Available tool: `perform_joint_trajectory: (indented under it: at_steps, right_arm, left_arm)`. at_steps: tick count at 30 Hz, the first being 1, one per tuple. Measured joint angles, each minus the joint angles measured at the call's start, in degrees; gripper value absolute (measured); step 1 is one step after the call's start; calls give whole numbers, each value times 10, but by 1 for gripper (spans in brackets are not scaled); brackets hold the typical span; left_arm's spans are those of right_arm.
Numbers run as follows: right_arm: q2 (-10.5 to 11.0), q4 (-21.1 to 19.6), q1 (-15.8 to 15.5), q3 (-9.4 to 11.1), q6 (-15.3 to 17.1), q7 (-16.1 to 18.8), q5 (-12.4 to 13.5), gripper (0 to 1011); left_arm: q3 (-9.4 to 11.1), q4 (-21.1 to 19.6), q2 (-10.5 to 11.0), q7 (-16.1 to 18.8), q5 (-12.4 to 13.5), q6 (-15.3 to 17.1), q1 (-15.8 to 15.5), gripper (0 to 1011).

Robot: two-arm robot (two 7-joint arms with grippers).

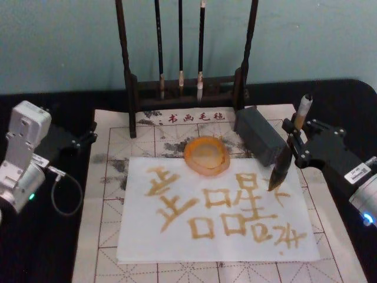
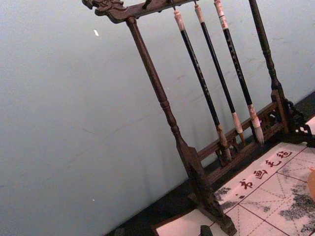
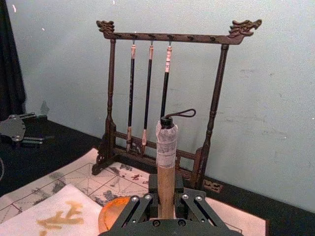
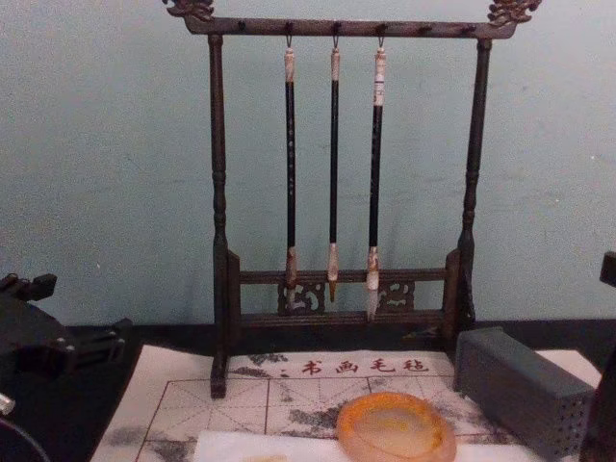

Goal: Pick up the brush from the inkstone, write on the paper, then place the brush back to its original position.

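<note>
My right gripper [image 1: 293,137] is shut on the brush [image 1: 281,168], holding it by the tan handle. The brush stands tilted, its dark bristle tip at or just above the right side of the paper [image 1: 177,236]; I cannot tell whether it touches. Amber characters cover the white paper. In the right wrist view the handle [image 3: 166,167] rises between the fingers of the gripper [image 3: 166,209]. The round orange inkstone [image 1: 206,155] sits at the paper's far edge, left of the brush, with some yellowish ink in it. It also shows low in the chest view as the inkstone [image 4: 397,428]. My left gripper [image 1: 88,138] rests parked at the table's left.
A dark wooden rack [image 1: 126,71] with three thin hanging brushes [image 1: 179,47] stands at the back. A grey rectangular block [image 1: 259,134] lies between the inkstone and my right gripper. A gridded felt mat [image 1: 106,236] lies under the paper. A cable loops by the left arm [image 1: 65,194].
</note>
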Motion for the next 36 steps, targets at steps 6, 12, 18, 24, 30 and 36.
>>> perform_joint_trajectory:
  at_steps: [6, 12, 18, 24, 30, 36]
  right_arm:
    - [-2, -9, -11, 8, 2, 10, -3, 200]
    - [0, -18, -24, 16, 3, 19, -7, 200]
    - [4, -28, -38, 25, 3, 28, -14, 200]
    - [6, -39, -53, 34, 4, 37, -20, 200]
    - [6, -48, -66, 43, 4, 46, -25, 200]
    - [5, -58, -78, 52, 4, 53, -31, 200]
  left_arm:
    - [0, 0, 0, 0, 0, 0, 0, 1001]
    - [0, 0, 0, 0, 0, 0, 0, 1001]
    - [0, 0, 0, 0, 0, 0, 0, 1001]
    - [0, 0, 0, 0, 0, 0, 0, 1001]
    - [0, 0, 0, 0, 0, 0, 0, 1001]
    - [0, 0, 0, 0, 0, 0, 0, 1001]
